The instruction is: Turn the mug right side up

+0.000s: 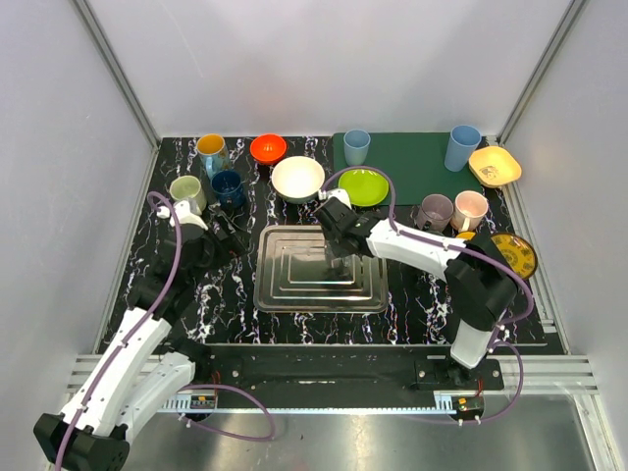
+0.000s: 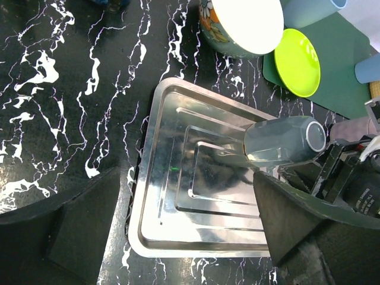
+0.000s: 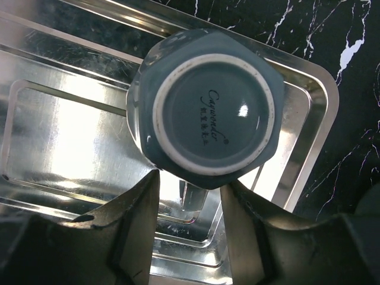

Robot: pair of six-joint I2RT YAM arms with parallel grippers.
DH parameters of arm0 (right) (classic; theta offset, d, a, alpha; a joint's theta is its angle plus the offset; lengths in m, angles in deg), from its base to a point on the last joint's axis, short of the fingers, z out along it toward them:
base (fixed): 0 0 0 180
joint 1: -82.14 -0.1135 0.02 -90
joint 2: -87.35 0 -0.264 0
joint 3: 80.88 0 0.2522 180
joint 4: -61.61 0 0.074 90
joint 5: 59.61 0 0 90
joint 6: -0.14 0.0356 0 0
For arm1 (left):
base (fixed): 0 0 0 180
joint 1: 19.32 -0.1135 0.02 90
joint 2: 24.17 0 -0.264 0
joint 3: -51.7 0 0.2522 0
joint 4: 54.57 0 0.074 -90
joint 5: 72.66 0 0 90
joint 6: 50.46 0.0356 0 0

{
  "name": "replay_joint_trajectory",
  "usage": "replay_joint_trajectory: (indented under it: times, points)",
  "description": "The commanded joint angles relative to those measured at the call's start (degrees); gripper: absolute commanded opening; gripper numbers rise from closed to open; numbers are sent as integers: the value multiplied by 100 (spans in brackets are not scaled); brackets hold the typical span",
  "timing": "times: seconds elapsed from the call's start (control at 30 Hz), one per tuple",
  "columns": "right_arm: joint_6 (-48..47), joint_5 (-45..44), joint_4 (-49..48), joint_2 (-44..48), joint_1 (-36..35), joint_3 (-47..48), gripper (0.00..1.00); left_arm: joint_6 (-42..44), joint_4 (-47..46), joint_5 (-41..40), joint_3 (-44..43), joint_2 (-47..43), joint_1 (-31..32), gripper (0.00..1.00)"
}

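Steel tray (image 3: 59, 113) | mug (image 3: 214, 110): grey-blue, faceted, base up (pale foot ring)

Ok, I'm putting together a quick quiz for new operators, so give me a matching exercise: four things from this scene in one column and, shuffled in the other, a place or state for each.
Things
1. grey-blue mug
2. lime plate
3. white bowl
4. left gripper

Places or states
A. open, off the tray's left side
B. upside down on the metal tray
C. on the marble table behind the tray
D. partly on the green mat

Pairs: 1-B, 2-D, 3-C, 4-A
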Motion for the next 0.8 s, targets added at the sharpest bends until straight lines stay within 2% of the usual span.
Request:
replay_joint_trajectory:
  times: [0.0,0.03,0.17,0.27,0.3,0.33,0.5,0.63,0.73,0.77]
  points:
    - [-116,10,-74,-112,132,226,48,79,-118,163,91,-59,12,95]
    - [-125,18,-82,-112,141,217,47,70,-144,181,100,-33,12,95]
    - [-151,202,-74,-156,220,217,33,35,-249,268,170,29,20,94]
    - [-117,344,-74,-191,264,182,14,17,-302,277,214,38,12,92]
    - [-99,370,-74,-174,255,156,3,8,-320,286,223,29,12,91]
    - [-55,431,-65,-139,264,138,0,0,-346,295,232,29,12,91]
    - [50,852,-319,387,255,-177,0,-44,-425,356,302,-50,12,89]
    - [348,1450,-838,1659,264,-582,0,-176,-749,470,460,-400,12,89]
    - [656,1827,-943,2285,264,-670,0,-334,-1257,768,697,-751,12,94]
    - [744,1925,-1066,2409,264,-740,0,-378,-1417,891,828,-840,12,99]
